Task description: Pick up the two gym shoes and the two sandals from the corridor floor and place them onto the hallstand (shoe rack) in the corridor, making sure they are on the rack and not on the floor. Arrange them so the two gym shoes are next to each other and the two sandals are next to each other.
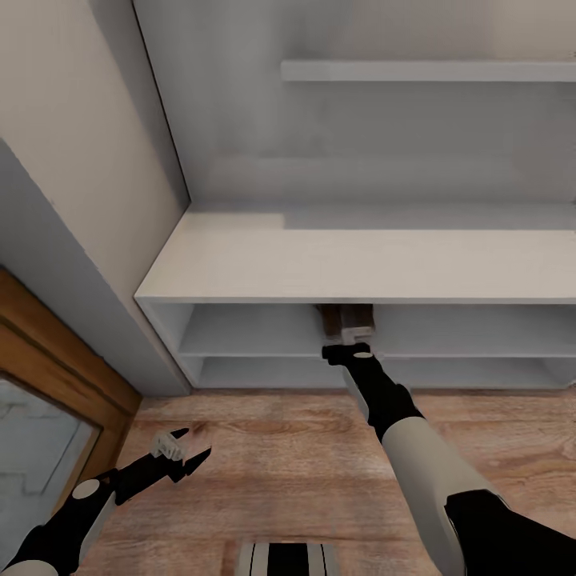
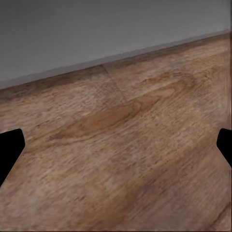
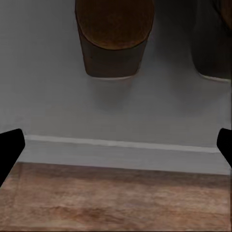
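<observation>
Nearest to me, my left gripper (image 1: pixel 182 458) hovers low over the corridor floor (image 1: pixel 288 464), fingers spread wide and holding nothing — in its wrist view both fingertips sit at the far edges with bare wood plank between them.

Further out, my right arm reaches to the front edge of the hallstand (image 1: pixel 360 264). My right gripper (image 1: pixel 349 350) sits at the mouth of the upper open tier. Its fingers (image 3: pixel 10 147) stand fully apart and grip nothing.

Just beyond them, on the tier shelf, lies a brown sandal (image 3: pixel 114 36), its rounded end toward me. A second dark shape (image 3: pixel 215 43) lies beside it at the frame edge; I judge it to be the other sandal, but too little shows to be sure. In the head view the sandal shows as a brown patch (image 1: pixel 330 318) under the bench top.

Step in hand, by my judgement: release of a sandal onto the rack is complete. The next move calls for drawing the right arm straight back without brushing the sandal, then locating the gym shoes — their position cannot be told from here.

No readable writing or brand marks on the rack, wall or shelf (image 1: pixel 424 70).
</observation>
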You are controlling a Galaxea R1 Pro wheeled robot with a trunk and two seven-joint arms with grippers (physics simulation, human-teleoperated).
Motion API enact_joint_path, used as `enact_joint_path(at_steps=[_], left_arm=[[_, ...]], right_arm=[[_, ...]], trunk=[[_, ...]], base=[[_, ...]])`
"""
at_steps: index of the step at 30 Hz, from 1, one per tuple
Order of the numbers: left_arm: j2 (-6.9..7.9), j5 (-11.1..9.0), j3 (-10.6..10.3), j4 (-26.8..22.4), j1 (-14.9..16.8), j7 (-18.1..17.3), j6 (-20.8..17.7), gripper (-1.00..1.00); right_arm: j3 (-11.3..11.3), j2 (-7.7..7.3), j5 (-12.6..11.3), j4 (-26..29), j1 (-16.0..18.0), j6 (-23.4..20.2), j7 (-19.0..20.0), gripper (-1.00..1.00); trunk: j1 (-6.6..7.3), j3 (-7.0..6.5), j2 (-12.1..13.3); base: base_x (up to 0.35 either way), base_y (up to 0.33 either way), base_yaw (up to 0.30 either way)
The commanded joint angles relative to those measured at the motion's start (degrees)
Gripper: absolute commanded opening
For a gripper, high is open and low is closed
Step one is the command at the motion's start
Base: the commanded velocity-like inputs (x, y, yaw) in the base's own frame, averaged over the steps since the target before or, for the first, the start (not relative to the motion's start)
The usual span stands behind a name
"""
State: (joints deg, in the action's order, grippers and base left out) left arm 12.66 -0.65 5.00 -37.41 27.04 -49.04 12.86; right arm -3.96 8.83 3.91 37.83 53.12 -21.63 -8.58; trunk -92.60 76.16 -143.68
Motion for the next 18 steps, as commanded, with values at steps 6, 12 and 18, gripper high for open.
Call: enact_joint_path(at_steps=[6,12,18], left_arm=[[-0.01,-0.06,0.1,0.06,0.03,-0.26,0.15,1.0],[-0.01,-0.06,0.07,0.05,0.03,-0.26,0.14,1.0],[-0.01,-0.06,0.04,0.04,0.03,-0.26,0.14,1.0]], right_arm=[[-0.2,-0.04,0.39,0.19,0.01,-0.46,-0.14,1.0],[-0.32,-0.04,0.4,0.11,-0.01,-0.45,-0.13,1.0],[-0.42,-0.05,0.4,0.13,-0.03,-0.44,-0.13,1.0]], trunk=[[0.05,0.04,-0.02],[0.05,0.04,-0.02],[0.05,0.04,-0.02]], base=[[-0.335,0.0,0.0],[-0.337,0.0,0.0],[-0.337,0.0,0.0]])
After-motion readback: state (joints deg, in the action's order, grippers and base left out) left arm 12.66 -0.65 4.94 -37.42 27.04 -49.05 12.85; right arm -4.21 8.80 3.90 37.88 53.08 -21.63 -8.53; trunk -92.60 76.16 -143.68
